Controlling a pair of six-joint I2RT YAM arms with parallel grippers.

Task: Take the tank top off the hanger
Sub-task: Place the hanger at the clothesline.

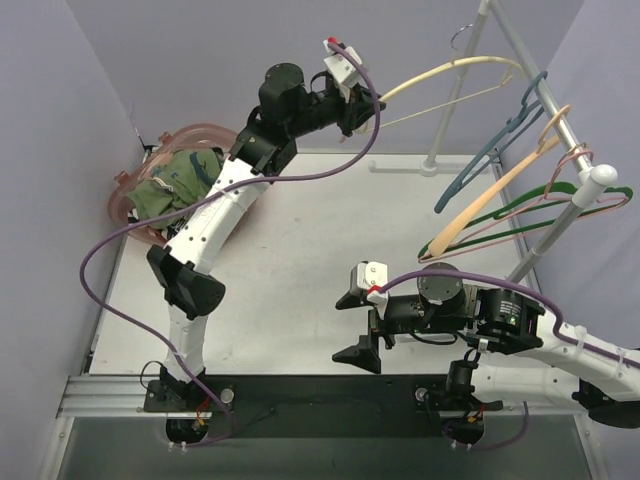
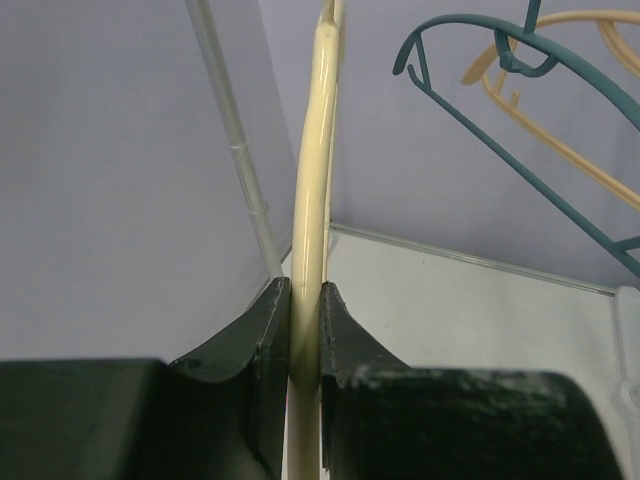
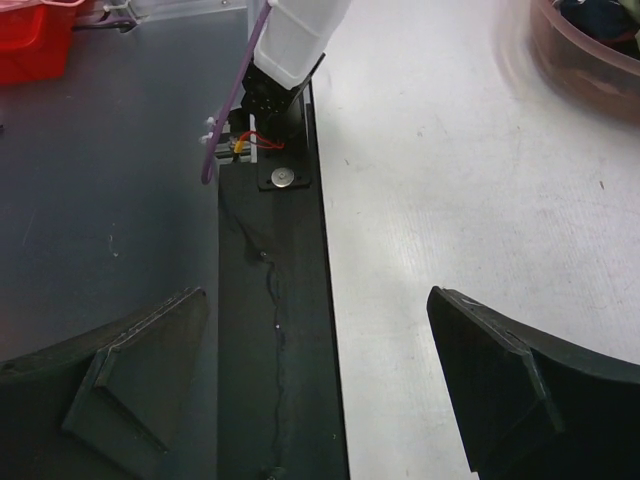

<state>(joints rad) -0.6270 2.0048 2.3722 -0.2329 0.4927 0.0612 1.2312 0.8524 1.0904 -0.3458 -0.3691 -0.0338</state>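
— While pinching the bare cream plastic hanger [image 2: 312, 180] between nearly closed jaws: left gripper [image 1: 372, 108], high beside the white metal clothes rack [image 1: 560, 130]. Best handling?
— Grip firmly, steer the hook level, avoid the teal plastic hanger [image 1: 490, 150] nearby. Hook on the rail or off: cannot tell.
— Containers?
— Pink translucent plastic basket [image 1: 185, 132], far left: crumpled olive-green tank top [image 1: 178, 180] inside, apparently off the hanger. Right gripper [image 1: 355, 328]: well above the table, spread wide, empty.

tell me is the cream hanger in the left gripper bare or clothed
Bare: the cream hanger, pinched by the left gripper, shows only its bars, and a green garment lies in the pink basket.
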